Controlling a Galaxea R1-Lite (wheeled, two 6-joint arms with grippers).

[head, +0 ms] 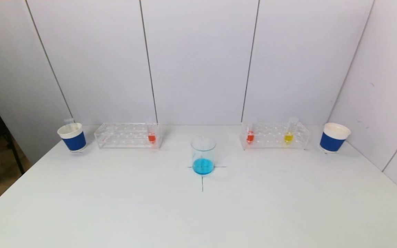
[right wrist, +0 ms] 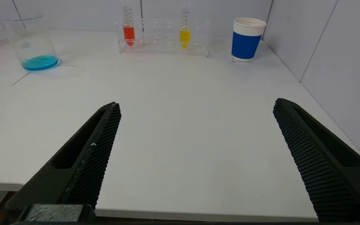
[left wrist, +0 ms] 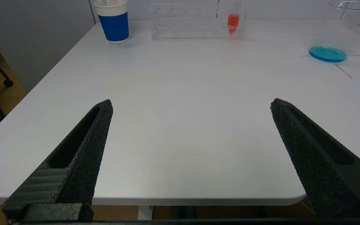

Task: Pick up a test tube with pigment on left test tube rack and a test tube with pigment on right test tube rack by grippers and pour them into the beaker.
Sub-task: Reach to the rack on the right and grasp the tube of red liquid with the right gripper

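A clear beaker with blue liquid stands mid-table on a black cross mark. The left clear rack holds one tube with orange-red pigment at its right end. The right rack holds an orange-red tube and a yellow tube. My left gripper is open and empty above the table's near edge, far from the left rack. My right gripper is open and empty near the front edge, far from the right rack. Neither gripper shows in the head view.
A blue-and-white paper cup stands left of the left rack, with a clear tube sticking out of it. Another cup stands right of the right rack. White walls close the back and right side. The table's left edge drops to the floor.
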